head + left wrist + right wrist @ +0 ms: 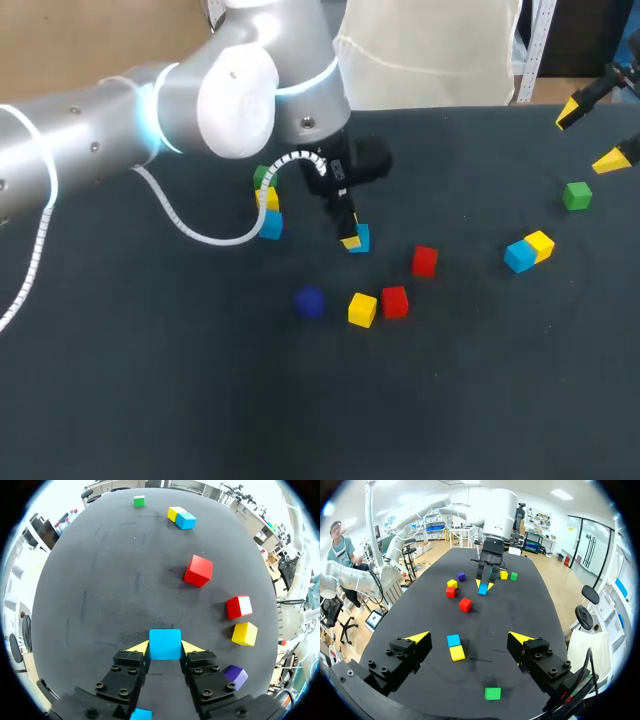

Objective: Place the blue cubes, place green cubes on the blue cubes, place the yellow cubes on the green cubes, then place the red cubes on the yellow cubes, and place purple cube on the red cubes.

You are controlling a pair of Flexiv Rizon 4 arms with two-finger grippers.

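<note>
Your left arm's jaws are clamped on a bright blue cube [165, 644], one yellow tip [140, 647] against each opposite flat face, a square hold that should stop it twisting; the cube sits low over the dark worktop [100, 605], though you cannot tell whether it rests there or hangs just clear; close behind the jaws, by the arm's white cable [190, 228], a second blue cube [271, 224], a yellow cube beside it [268, 198] and a small green cube [262, 176] are gathered tightly, so the held cube is probably meant as base-layer material near them; ahead of the jaws two red cubes [198, 570] [238, 607], a loose yellow cube [244, 633] and a purple cube [235, 676] lie apart from one another, each with room for a grasp later; farther off a blue-and-yellow touching pair [529, 250] and a lone green cube [577, 195] sit on your right arm's side; the right arm's jaws stand wide apart and empty beyond that pair, well apart from the left arm, likely parked clear so the arms do not cross.
</note>
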